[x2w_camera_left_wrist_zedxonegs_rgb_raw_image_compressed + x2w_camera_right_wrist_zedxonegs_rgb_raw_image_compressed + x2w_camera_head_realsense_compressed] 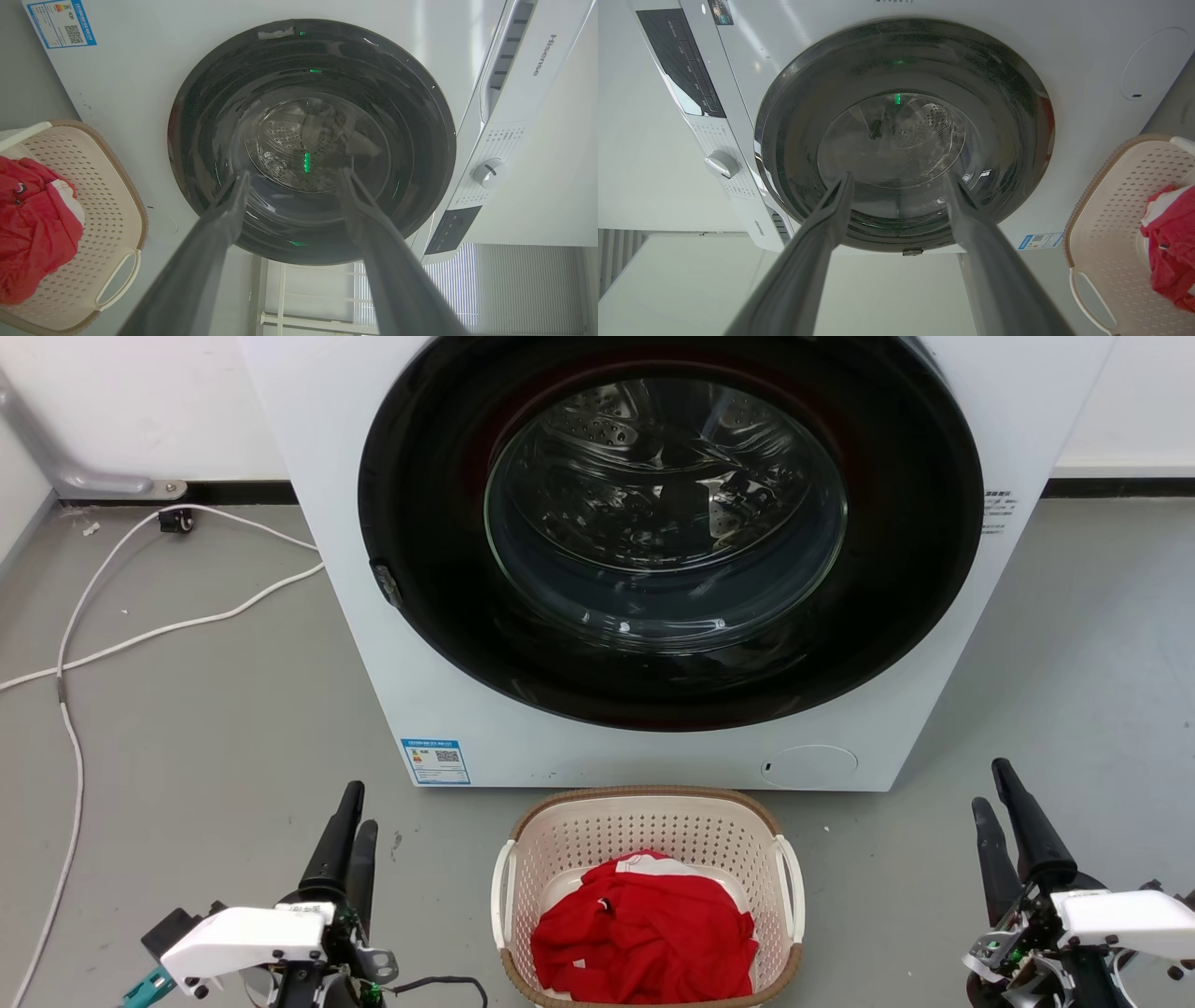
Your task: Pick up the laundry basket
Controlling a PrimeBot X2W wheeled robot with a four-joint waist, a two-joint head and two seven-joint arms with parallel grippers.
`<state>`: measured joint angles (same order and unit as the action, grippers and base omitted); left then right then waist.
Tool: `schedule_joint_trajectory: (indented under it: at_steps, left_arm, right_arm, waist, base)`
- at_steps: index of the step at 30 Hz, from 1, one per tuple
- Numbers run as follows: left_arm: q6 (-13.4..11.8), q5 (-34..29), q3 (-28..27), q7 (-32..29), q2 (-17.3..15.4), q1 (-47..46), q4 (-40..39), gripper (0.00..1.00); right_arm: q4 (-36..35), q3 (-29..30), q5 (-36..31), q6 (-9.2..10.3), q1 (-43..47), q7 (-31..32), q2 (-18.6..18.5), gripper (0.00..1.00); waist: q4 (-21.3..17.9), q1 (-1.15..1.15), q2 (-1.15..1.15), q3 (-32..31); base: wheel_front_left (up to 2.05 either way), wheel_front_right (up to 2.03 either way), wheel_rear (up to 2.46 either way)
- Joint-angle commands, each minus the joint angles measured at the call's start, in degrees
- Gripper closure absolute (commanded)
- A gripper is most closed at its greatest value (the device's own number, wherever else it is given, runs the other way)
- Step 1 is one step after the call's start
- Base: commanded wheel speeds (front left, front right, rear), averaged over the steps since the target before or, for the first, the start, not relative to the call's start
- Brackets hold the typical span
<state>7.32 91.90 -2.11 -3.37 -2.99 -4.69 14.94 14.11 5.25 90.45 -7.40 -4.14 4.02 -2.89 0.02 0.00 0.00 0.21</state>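
Head view: basket [649,800] bottom centre, before washer [373,616]; left gripper [359,807] lower left, right gripper [989,784] lower right, pointing up, clear of it.
Left wrist: fingers [210,242] apart, basket at left edge.
Right wrist: fingers apart, basket at right edge.

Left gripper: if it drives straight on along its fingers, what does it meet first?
Likely the washer door glass, centred ahead of the left gripper, whose fingers are spread. The laundry basket sits off to the side of that line. Distance unclear.
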Motion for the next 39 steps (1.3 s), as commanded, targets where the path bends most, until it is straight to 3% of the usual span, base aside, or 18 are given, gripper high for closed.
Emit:
schedule_joint_trajectory:
  at_steps: [1,8,26,39]
  left_arm:
    - [0.07,-0.64,0.52,0.39,-0.30,-1.81,-1.20,0.00]
    - [0.09,-8.63,2.07,2.21,-0.27,-2.28,-2.28,0.00]
    - [-1.54,-33.82,6.76,6.24,-0.19,-2.57,-4.70,0.00]
    - [-2.92,-47.33,9.37,8.74,-0.13,-2.72,-5.45,0.00]
  right_arm:
    - [-1.30,-0.24,-0.80,-0.08,-0.61,-0.37,-0.44,0.00]
    - [-2.03,-0.91,-8.57,-0.09,-0.27,-2.48,-1.38,0.00]
    - [-6.14,-0.30,-38.38,-0.10,0.81,-5.35,-0.69,0.00]
    - [-9.22,-1.28,-51.76,-0.11,2.02,-5.24,-0.45,0.00]
  waist:
    - [0.01,0.00,0.00,0.01]
    - [0.01,0.00,0.00,0.10]
    - [-0.15,0.00,0.00,0.27]
    - [-0.04,0.00,0.00,0.39]
  base:
    - [0.00,0.00,0.00]
    - [0.00,0.00,0.00]
    - [0.00,0.00,0.00]
    - [0.00,0.00,0.00]
